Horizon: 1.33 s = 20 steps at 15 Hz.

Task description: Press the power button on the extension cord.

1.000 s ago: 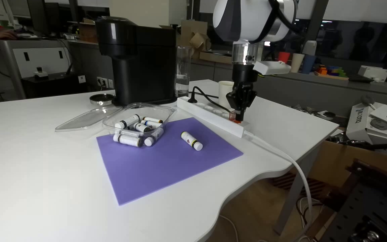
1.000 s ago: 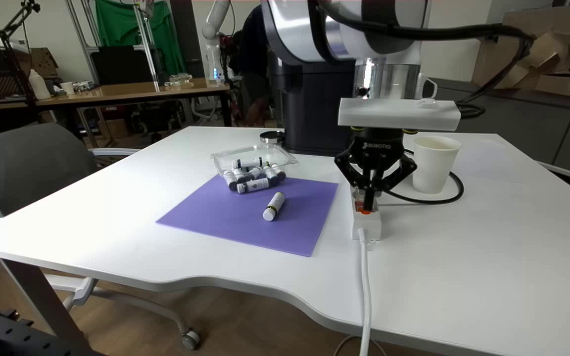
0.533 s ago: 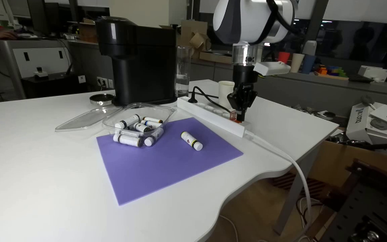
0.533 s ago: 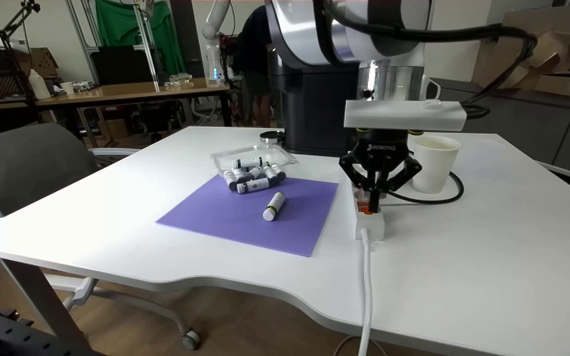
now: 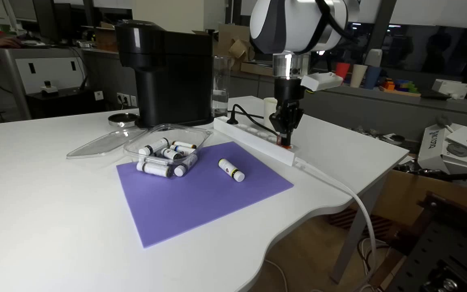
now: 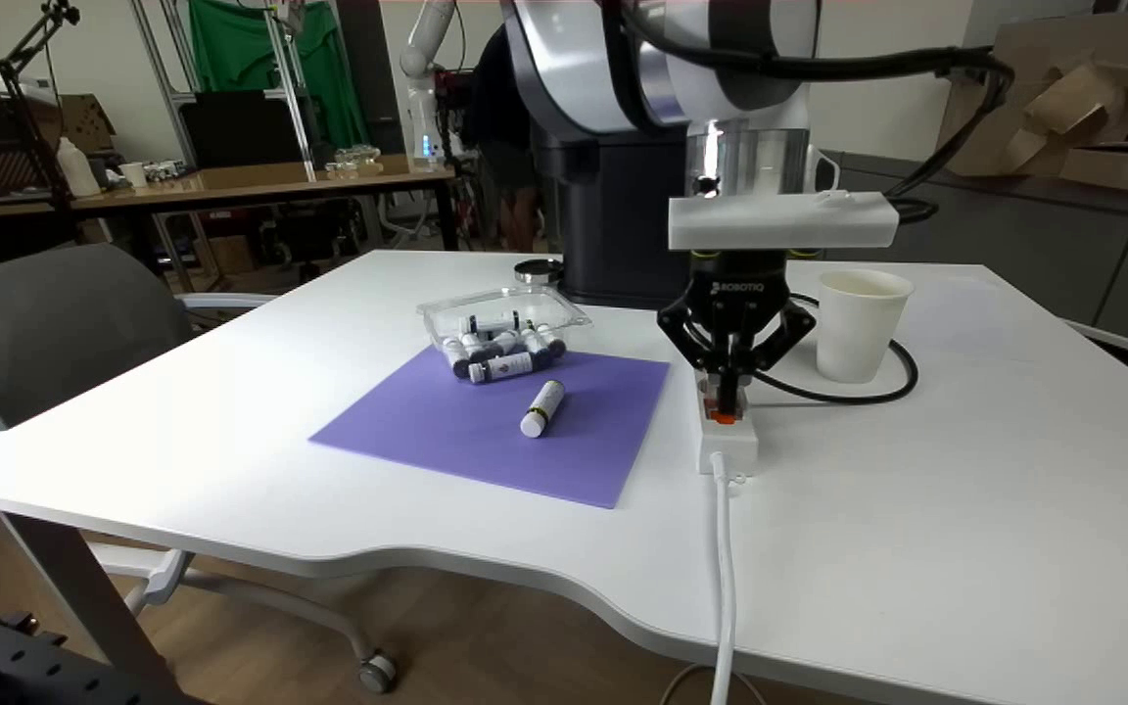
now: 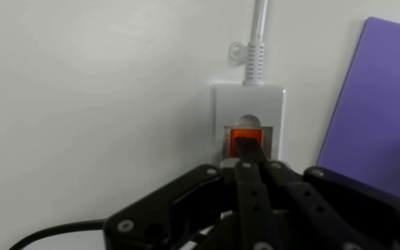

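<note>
In an exterior view, at upper left, a pale-fronted cabinet [image 5: 57,67], set back behind the white table [image 5: 55,194], broad across the lower left. Left of centre, flat on that surface, a clear lid [image 5: 101,145]; farther back, upright, a black machine [image 5: 172,77]. In front of the machine, a clear container [image 5: 201,137], partly over the purple mat [image 5: 209,207], with small white cylinders [image 5: 156,168] bunched inside; one more cylinder [image 5: 228,167] lying on the mat, mid-frame.

Right of centre, the extension cord [image 5: 253,141] — slanting from beside the machine toward the lower right, a black plug [image 5: 232,121] in at the upper-left end. Just beyond it, a pale cup [image 5: 269,111]. Then the arm [image 5: 298,26], hanging from the top edge, wrist close to vertical; below, the gripper [image 5: 285,141], pointing straight down at the cord's near end, jaws drawn together to one narrow tip. In the wrist view, fingertips [image 7: 250,149] over the red-orange power button [image 7: 245,133], covering part of it — pressed in or not, cannot tell.

Farther right, a white cable [image 5: 339,184], trailing off the table's wavy edge toward the floor. Upper right, at the back, red, cream and blue cups [image 5: 358,76] in a row along a grey ledge [image 5: 379,103], dark windows [image 5: 420,52] above. Far right edge, a white box [image 5: 432,142] among clutter.
</note>
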Tool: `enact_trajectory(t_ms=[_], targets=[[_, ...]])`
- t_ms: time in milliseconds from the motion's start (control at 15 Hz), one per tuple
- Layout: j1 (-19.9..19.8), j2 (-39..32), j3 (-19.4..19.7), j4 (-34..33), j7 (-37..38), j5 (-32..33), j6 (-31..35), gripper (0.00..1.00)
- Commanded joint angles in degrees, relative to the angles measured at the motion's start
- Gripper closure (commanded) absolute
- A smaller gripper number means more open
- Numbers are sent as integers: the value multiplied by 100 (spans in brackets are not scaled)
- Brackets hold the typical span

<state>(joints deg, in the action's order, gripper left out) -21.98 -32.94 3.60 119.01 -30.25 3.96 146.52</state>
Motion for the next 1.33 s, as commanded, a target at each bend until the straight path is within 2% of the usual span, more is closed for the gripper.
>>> enact_trajectory(t_ms=[0, 533, 1000, 1267], targets=[[83, -147, 84, -203, 47, 146, -106, 100], [-211, -461, -41, -564, -290, -82, -479, 100], [-634, -847, -204, -1191, -1331, -711, -1347, 100], [-525, -608, -119, -1043, -1556, -749, -1375, 100]])
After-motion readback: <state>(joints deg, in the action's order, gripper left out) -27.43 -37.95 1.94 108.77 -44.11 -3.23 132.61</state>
